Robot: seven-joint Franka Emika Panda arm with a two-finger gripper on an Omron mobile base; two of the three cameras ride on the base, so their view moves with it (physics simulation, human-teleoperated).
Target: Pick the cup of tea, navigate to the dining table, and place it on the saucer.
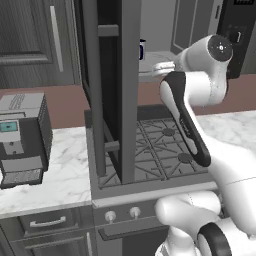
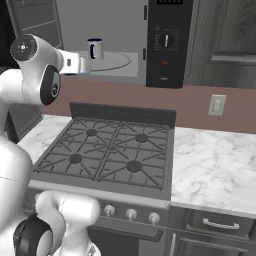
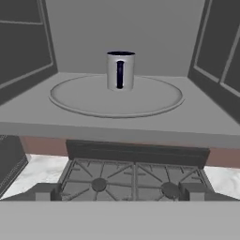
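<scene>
The cup of tea (image 3: 120, 70), a small grey mug with its dark handle facing me, stands upright at the back of a round glass turntable (image 3: 93, 101) inside an open microwave cavity above the stove. The cup (image 2: 95, 48) also appears in the right base view, and the cup (image 1: 142, 49) peeks past the door in the left base view. My gripper (image 3: 119, 192) is open, its fingertips (image 3: 47, 191) spread wide, level with the cavity's front edge and well short of the cup. The hand (image 2: 80, 64) points into the cavity. The dining table and the saucer are out of view.
The microwave's open door (image 1: 115, 90) hangs tall and dark to the arm's left. Its control panel (image 2: 167, 40) is right of the cavity. A gas stove (image 2: 110, 150) lies below, with marble counter (image 2: 215, 160) on both sides and a coffee machine (image 1: 22, 135) at left.
</scene>
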